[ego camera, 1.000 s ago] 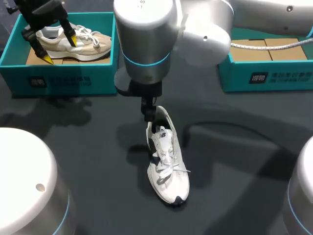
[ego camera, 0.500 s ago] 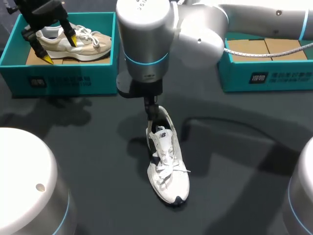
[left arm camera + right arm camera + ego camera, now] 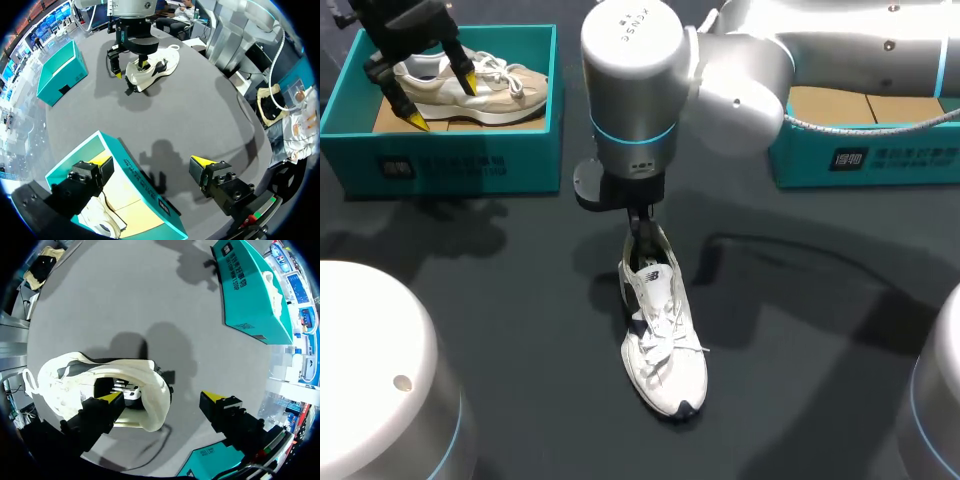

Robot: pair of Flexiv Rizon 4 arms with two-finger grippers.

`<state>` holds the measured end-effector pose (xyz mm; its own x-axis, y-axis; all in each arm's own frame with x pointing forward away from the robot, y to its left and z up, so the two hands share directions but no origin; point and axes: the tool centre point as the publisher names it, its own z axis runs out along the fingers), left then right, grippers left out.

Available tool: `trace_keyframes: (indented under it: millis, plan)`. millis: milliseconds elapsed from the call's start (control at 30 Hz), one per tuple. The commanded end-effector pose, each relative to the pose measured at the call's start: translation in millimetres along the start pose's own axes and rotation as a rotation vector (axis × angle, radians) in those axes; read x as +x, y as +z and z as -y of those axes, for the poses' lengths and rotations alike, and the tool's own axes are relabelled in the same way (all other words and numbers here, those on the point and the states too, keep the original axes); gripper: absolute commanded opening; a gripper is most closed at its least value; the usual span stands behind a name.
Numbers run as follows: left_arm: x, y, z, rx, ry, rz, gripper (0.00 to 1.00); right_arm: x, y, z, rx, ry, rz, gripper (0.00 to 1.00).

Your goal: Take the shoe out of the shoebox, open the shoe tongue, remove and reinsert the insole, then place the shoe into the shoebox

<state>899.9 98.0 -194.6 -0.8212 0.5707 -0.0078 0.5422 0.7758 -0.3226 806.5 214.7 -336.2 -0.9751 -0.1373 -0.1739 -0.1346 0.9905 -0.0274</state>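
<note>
Two teal containers stand at the far side of the table (image 3: 820,330). The left shoebox (image 3: 440,160) holds a beige shoe (image 3: 495,85) standing on its sole over the brown card floor. The right shoebox (image 3: 865,160) shows only brown card (image 3: 865,100) inside, with my right arm crossing above it. The white shoe (image 3: 662,340), the task's thing, is out of both boxes: it stands upright on its sole on the dark table between them, nearer me, with its toe toward me and its heel toward the boxes. My left gripper (image 3: 444,103) hangs released over the left shoebox, its fingers wide apart; in the left wrist view one finger is over the box's inside and the other is beyond its long wall. My right gripper (image 3: 162,397) is also unclenched and grasps nothing: one yellow-tipped finger sits inside the shoe's opening, and the other stands outside, clear of the heel collar. Compared with one second ago, my right arm's wrist has swung toward the right side of the head view, while the white shoe, the beige shoe and my left gripper lie as before.
</note>
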Motion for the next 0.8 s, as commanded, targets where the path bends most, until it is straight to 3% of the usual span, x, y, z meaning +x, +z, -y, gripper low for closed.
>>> trace_keyframes:
  millis: [33,300,800]
  plan:
    - [-0.3,0.0,-0.2,-0.003,0.001,-0.002,1.0,-3.5,11.6,0.8,-0.014,-0.003,-0.016,0.99]
    - [-0.3,0.0,-0.2,-0.003,0.001,-0.002,1.0,-3.2,23.7,1.3,-0.031,0.0,-0.043,0.83]
    - [-0.3,0.0,-0.2,-0.003,0.001,-0.002,1.0,1.0,41.7,1.3,-0.06,-0.002,-0.095,0.77]
